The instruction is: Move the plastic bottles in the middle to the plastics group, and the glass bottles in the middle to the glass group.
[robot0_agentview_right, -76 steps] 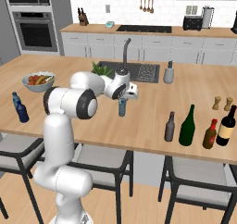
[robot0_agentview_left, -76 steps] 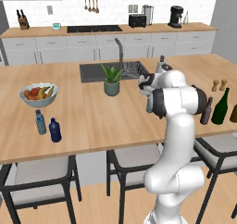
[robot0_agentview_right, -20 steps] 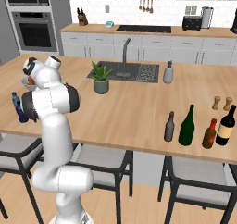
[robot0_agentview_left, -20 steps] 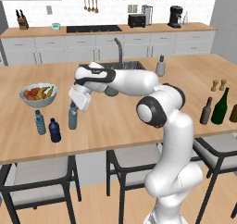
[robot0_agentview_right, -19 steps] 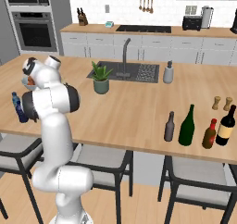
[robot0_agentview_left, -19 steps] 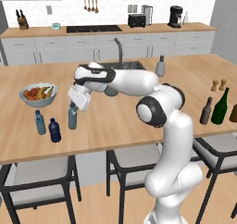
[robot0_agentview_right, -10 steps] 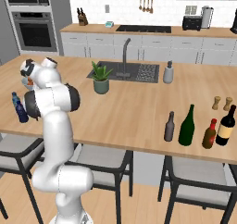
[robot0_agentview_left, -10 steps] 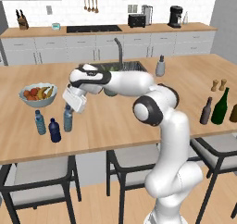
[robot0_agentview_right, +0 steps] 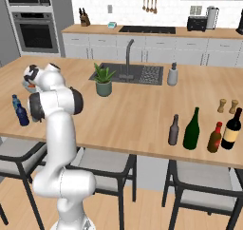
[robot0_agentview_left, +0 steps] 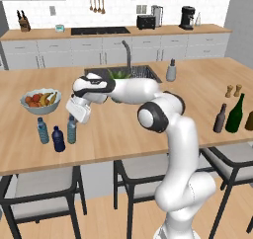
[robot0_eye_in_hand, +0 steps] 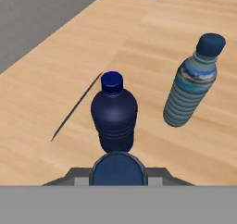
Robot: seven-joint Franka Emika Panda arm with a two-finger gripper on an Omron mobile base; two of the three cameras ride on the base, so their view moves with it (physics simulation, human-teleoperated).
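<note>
Now tool (robot0_agentview_left: 74, 118) at desk's (robot0_agentview_left: 118, 134) left, clenched on small translucent pale-blue plastic bottle (robot0_agentview_left: 72, 130), just right of dark navy bottle (robot0_agentview_left: 59, 139) in plastics group. Release pending. Left: tall green wine bottle (robot0_agentview_left: 234, 113), slim brown bottle (robot0_agentview_left: 220, 118), far right, unmoved.

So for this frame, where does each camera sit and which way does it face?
Left base view: behind the arm's left, facing the island; arm reaches to the carried water bottle.
Right base view: behind its right; arm at left, green wine bottle at right.
Hand view: on the hand, facing the navy bottle.
Both base views share the sink.
</note>
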